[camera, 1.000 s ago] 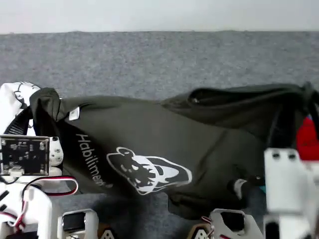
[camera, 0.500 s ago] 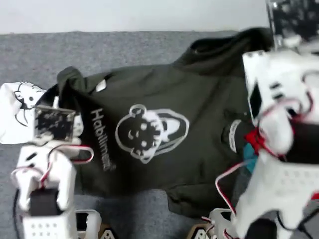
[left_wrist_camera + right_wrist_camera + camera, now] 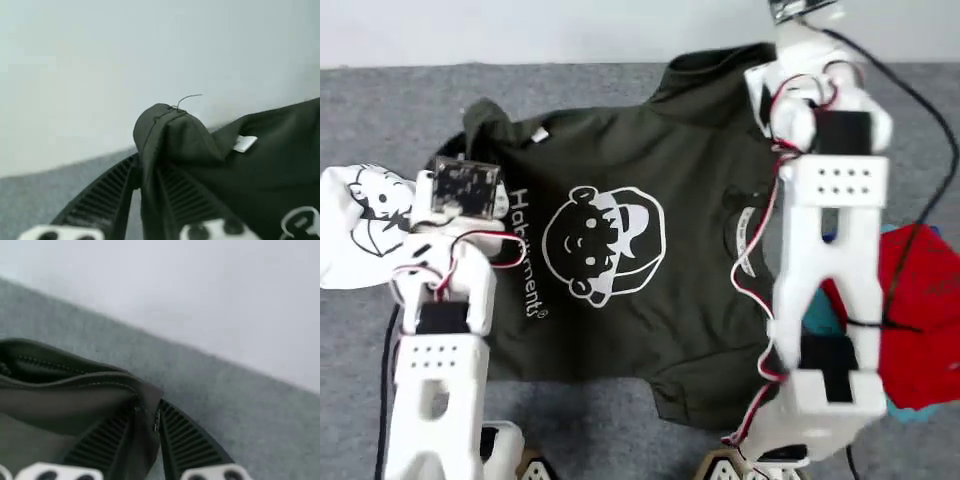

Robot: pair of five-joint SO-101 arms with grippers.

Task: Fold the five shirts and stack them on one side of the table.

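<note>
Shirts counted: three are plain to see, one dark olive shirt (image 3: 620, 250), one white shirt (image 3: 360, 225) and one red shirt (image 3: 920, 300). A teal patch (image 3: 817, 312) against the red one may be a fourth, but the arm hides too much of it to tell.
Arms counted: two, the left arm (image 3: 440, 330) and the right arm (image 3: 830, 250), one at each side of the dark olive shirt.
Dark olive shirt, look: front up, with a white cartoon face with round ears on the chest, white lettering beside it and a small white tag near the far edge. The cloth is creased rather than flat.
Dark olive shirt, place: in the middle of the grey table (image 3: 620, 100), between the arms, with its near edge close to the arm bases.
Left gripper (image 3: 147, 170): its ribbed black fingers are closed tight on a bunched fold of the dark olive shirt, which sticks up above them.
Right gripper (image 3: 148, 412): pinched closed on a folded edge of the same shirt, near the far side of the table.
White shirt: crumpled at the table's left edge, with a black line drawing on it, just beside the left arm.
Red shirt: on the right side, partly behind the right arm.
Wall (image 3: 570, 30): pale, behind the table.
</note>
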